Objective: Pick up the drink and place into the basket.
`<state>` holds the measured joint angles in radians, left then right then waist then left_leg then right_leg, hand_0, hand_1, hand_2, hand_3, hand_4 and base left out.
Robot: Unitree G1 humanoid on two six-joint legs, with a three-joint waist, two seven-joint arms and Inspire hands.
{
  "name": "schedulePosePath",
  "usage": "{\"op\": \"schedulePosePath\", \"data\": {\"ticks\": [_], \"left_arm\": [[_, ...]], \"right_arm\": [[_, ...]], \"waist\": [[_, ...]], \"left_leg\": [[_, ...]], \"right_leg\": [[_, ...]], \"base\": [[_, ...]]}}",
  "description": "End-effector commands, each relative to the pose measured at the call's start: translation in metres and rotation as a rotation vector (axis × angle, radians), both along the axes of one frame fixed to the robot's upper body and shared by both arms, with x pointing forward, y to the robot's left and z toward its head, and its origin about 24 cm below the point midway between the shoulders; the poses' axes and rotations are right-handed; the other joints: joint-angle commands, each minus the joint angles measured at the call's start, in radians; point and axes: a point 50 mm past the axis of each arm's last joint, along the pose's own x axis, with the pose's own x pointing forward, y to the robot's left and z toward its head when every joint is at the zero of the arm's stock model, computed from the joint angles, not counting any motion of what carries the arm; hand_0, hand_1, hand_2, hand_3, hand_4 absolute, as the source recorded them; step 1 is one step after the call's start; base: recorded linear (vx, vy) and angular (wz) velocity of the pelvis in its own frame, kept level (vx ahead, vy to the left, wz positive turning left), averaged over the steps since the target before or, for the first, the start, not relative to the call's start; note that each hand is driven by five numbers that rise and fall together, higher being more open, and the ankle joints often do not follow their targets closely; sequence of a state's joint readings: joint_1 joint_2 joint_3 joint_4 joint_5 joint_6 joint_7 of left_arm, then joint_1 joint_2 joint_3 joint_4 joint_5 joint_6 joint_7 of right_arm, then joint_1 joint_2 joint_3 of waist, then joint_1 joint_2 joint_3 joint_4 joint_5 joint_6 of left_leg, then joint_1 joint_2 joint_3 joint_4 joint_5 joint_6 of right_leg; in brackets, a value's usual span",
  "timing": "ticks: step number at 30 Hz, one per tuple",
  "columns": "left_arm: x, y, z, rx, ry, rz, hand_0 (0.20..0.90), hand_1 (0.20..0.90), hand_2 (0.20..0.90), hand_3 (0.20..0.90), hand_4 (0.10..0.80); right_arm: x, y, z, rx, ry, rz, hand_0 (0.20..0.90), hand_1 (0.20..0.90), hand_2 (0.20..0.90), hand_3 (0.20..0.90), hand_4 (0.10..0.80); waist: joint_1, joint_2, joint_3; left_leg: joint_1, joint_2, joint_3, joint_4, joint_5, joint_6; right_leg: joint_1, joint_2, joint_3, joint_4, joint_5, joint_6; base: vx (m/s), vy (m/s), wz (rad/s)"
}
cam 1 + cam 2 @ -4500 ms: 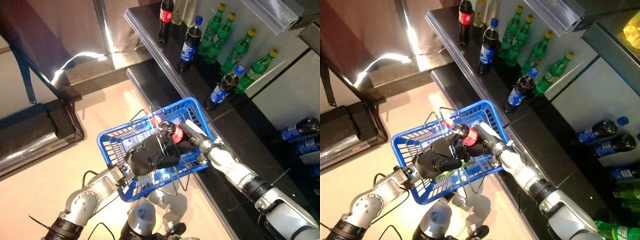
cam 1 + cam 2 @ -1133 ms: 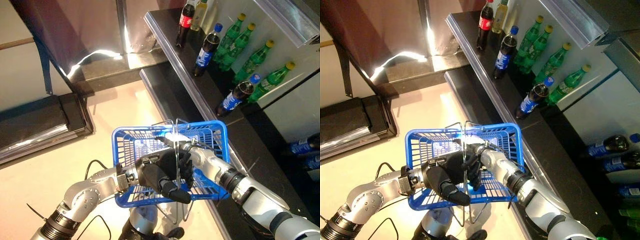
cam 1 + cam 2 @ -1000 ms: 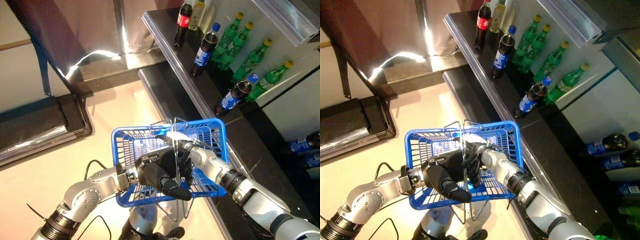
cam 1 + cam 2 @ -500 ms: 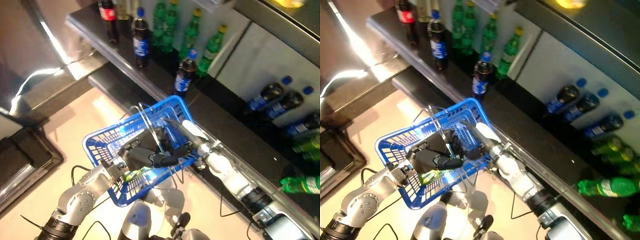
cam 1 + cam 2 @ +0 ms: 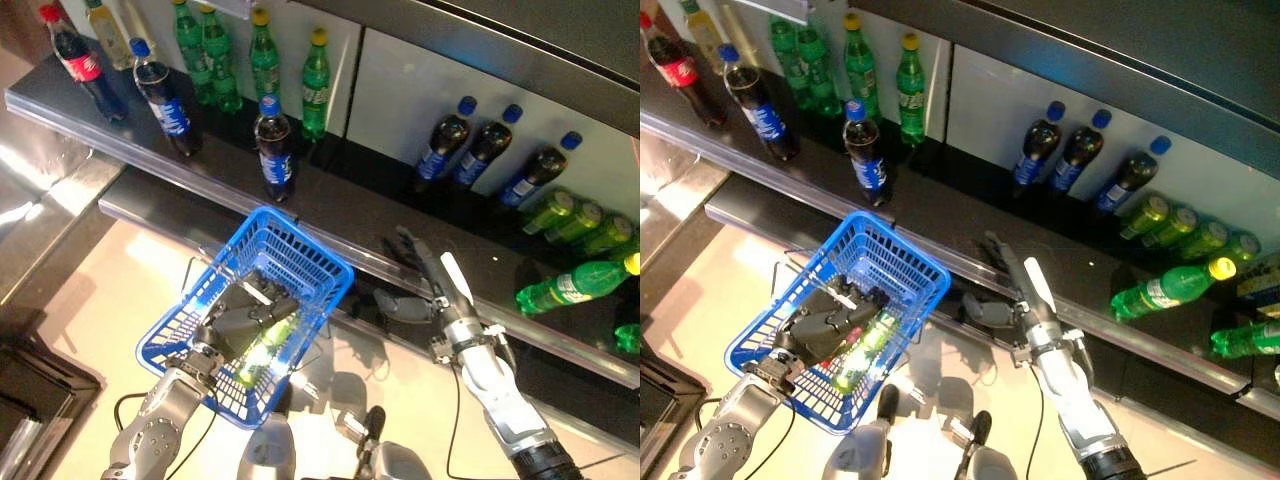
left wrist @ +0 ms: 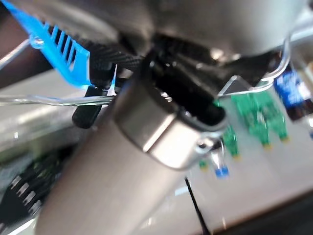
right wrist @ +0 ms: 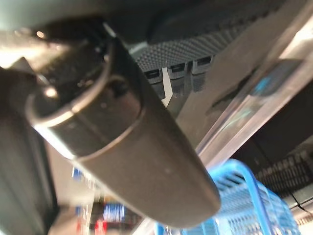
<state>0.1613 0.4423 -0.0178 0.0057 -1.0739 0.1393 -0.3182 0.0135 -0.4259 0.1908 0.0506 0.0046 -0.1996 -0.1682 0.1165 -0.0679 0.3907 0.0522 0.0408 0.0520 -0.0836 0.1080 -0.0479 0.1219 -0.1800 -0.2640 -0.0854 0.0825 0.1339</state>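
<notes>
The blue basket (image 5: pixel 318 262) hangs in front of the dark shelf. My left hand (image 5: pixel 238 323) is curled round its wire handles (image 6: pixel 254 83). A green bottle (image 5: pixel 262 343) lies inside the basket beside that hand, which hides the rest of the contents. My right hand (image 5: pixel 424 283) is outside the basket, to its right, over the shelf's front edge. Its fingers (image 5: pixel 1002 256) are straight and hold nothing. The right wrist view shows the basket's rim (image 7: pixel 243 194) past that hand.
A blue-labelled cola bottle (image 5: pixel 273 150) stands on the shelf just behind the basket. Green bottles (image 5: pixel 315 68), another cola (image 5: pixel 160 98) and a red-labelled one (image 5: pixel 77 62) stand further left. Dark bottles (image 5: pixel 486 152) and green ones (image 5: pixel 565 291) stand on the right.
The camera has swung right along the shelf. My right hand has come out of the basket and now stands open beside it. The left hand still holds the handles.
</notes>
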Motion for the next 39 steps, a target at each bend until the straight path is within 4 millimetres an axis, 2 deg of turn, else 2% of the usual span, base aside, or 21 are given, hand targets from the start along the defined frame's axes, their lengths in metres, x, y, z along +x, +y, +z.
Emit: {"op": "schedulePosePath", "data": {"ticks": [1,2,3,8,20,26,32,33,39], "left_arm": [[0.025,-0.014,0.065,-0.098,-0.457,-0.006,0.3,0.3,0.3,0.2,0.1],[0.024,-0.013,0.062,-0.093,-0.446,0.001,0.3,0.3,0.3,0.2,0.1],[0.023,-0.006,0.048,-0.086,-0.394,0.029,0.3,0.3,0.3,0.2,0.1],[0.018,0.007,0.014,-0.071,-0.232,0.119,0.3,0.3,0.3,0.2,0.1],[-0.001,0.035,-0.061,-0.022,0.114,0.264,0.3,0.3,0.3,0.2,0.1],[-0.018,0.04,-0.095,-0.005,0.286,0.324,0.3,0.3,0.3,0.2,0.1],[-0.033,0.042,-0.117,0.012,0.413,0.34,0.3,0.3,0.3,0.2,0.1],[-0.041,0.043,-0.126,0.024,0.462,0.342,0.3,0.3,0.3,0.2,0.1],[-0.05,0.04,-0.137,0.051,0.527,0.31,0.3,0.3,0.3,0.2,0.1]], "right_arm": [[-0.012,-0.021,0.007,0.079,-0.102,-0.084,0.9,0.9,0.9,0.9,0.8],[-0.014,-0.023,0.005,0.091,-0.096,-0.1,0.9,0.9,0.9,0.9,0.8],[-0.019,-0.034,-0.006,0.13,-0.06,-0.169,0.9,0.9,0.9,0.9,0.8],[-0.034,-0.059,-0.035,0.264,0.015,-0.404,0.9,0.9,0.9,0.9,0.8],[-0.064,-0.093,-0.092,0.304,0.236,-0.682,0.9,0.9,0.9,0.9,0.8],[-0.087,-0.106,-0.119,0.268,0.365,-0.742,0.9,0.9,0.9,0.9,0.8],[-0.101,-0.109,-0.138,0.272,0.482,-0.742,0.9,0.9,0.9,0.9,0.8],[-0.109,-0.11,-0.147,0.288,0.543,-0.733,0.9,0.9,0.9,0.9,0.8],[-0.125,-0.109,-0.165,0.286,0.708,-0.723,0.9,0.9,0.9,0.9,0.8]], "waist": [[-0.052,0.07,-0.287],[-0.055,0.07,-0.287],[-0.068,0.072,-0.285],[-0.093,0.077,-0.282],[-0.134,0.082,-0.28],[-0.144,0.082,-0.284],[-0.154,0.076,-0.285],[-0.158,0.073,-0.287],[-0.164,0.064,-0.292]], "left_leg": [[0.054,-0.011,0.042,-0.004,-0.11,0.013],[0.054,-0.011,0.045,-0.004,-0.111,0.012],[0.06,-0.011,0.057,-0.004,-0.114,0.012],[0.07,-0.011,0.076,-0.004,-0.123,0.013],[0.09,-0.014,0.118,-0.004,-0.139,0.014],[0.1,-0.017,0.133,-0.004,-0.148,0.018],[0.11,-0.02,0.142,-0.004,-0.155,0.025],[0.115,-0.022,0.147,-0.004,-0.159,0.027],[0.128,-0.024,0.168,-0.004,-0.164,0.03]], "right_leg": [[0.014,0.007,-0.019,0.034,-0.042,0.039],[0.013,0.007,-0.018,0.033,-0.041,0.039],[0.014,0.007,-0.011,0.03,-0.039,0.039],[0.014,0.006,0.006,0.024,-0.034,0.038],[0.008,0.016,0.054,0.021,-0.031,0.033],[0.005,0.021,0.078,0.026,-0.035,0.032],[0.0,0.02,0.107,0.042,-0.044,0.034],[0.001,0.02,0.115,0.041,-0.044,0.035],[0.001,0.017,0.129,0.045,-0.042,0.041]], "base": [[-0.006,0.019,-0.05],[-0.006,0.031,-0.08],[-0.007,0.036,-0.1],[0.0,0.028,-0.14],[-0.005,0.034,-0.15],[0.014,0.043,-0.2],[0.006,0.044,-0.13],[0.014,0.062,-0.13],[0.037,0.073,-0.15]]}}
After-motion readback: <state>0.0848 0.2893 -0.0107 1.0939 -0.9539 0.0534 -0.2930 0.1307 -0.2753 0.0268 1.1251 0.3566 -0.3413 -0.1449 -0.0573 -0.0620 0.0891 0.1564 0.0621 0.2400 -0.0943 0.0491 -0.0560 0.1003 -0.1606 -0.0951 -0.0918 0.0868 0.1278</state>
